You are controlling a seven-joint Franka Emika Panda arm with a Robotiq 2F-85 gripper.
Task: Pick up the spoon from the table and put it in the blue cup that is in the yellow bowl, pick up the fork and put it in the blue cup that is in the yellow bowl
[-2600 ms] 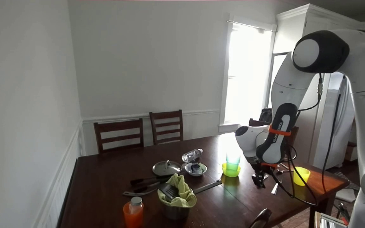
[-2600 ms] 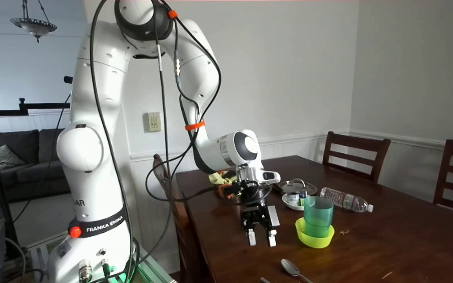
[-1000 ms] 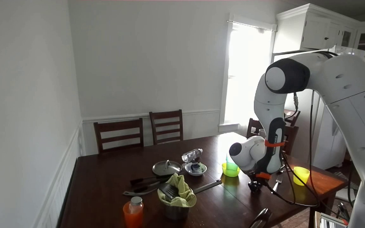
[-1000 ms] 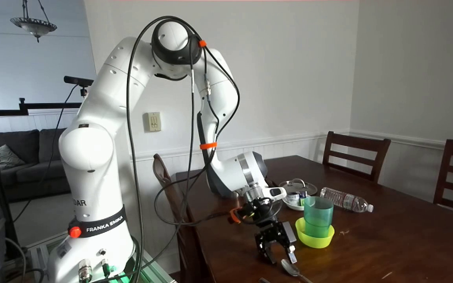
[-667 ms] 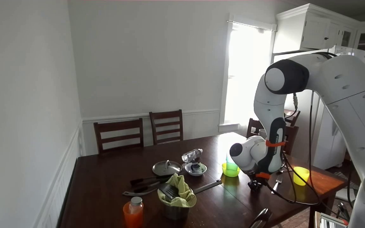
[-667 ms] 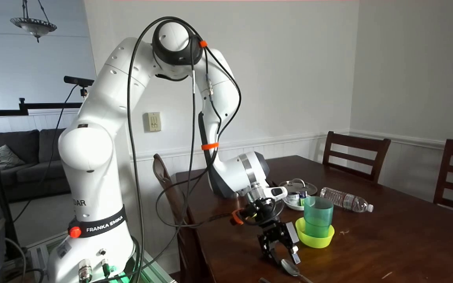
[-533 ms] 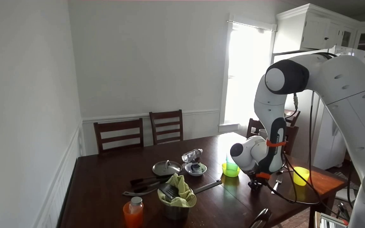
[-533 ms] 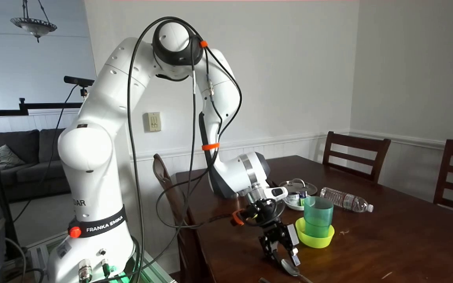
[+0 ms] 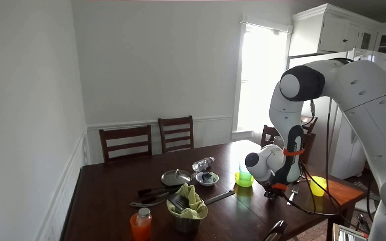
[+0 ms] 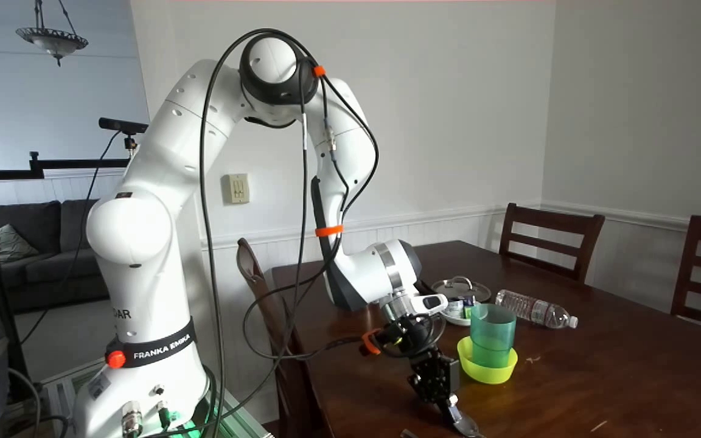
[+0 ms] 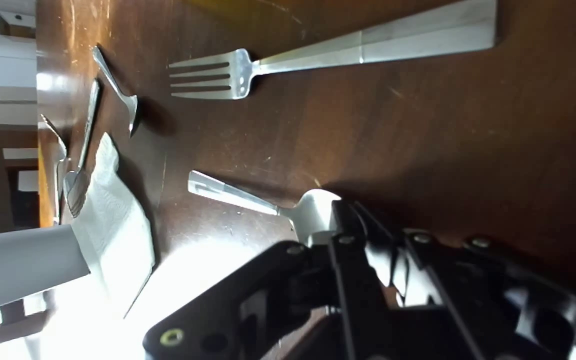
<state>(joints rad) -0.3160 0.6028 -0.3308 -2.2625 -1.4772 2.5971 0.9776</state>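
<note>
The spoon [image 11: 238, 196] lies on the dark table, bowl end under my gripper [image 11: 349, 203]. My gripper's jaws have come together around the tip of the spoon's bowl, and the fingers hide that tip. In an exterior view, the gripper [image 10: 449, 415] points down at the table, the spoon [image 10: 467, 424] sticking out beside it. A fork [image 11: 313, 61] rests apart from the spoon, also visible in an exterior view. Behind the gripper, the translucent blue cup [image 10: 493, 334] stands upright inside the yellow bowl [image 10: 472, 372]. Both are partly blocked by the arm in another exterior view.
Other cutlery [image 11: 113, 80] and a white napkin [image 11: 118, 220] lie farther along the table. A yellow cup [image 9: 318, 186], a bottle [image 10: 536, 309], a lid [image 9: 174, 180], a small white bowl [image 9: 198, 179], a cloth-lined pot [image 9: 185, 225] and an orange cup [image 9: 141, 231] stand around.
My gripper has come down to the spoon, and its open jaws have closed at the spoon's bowl. The spoon has shifted slightly away from the robot base. The cup and yellow bowl are unmoved.
</note>
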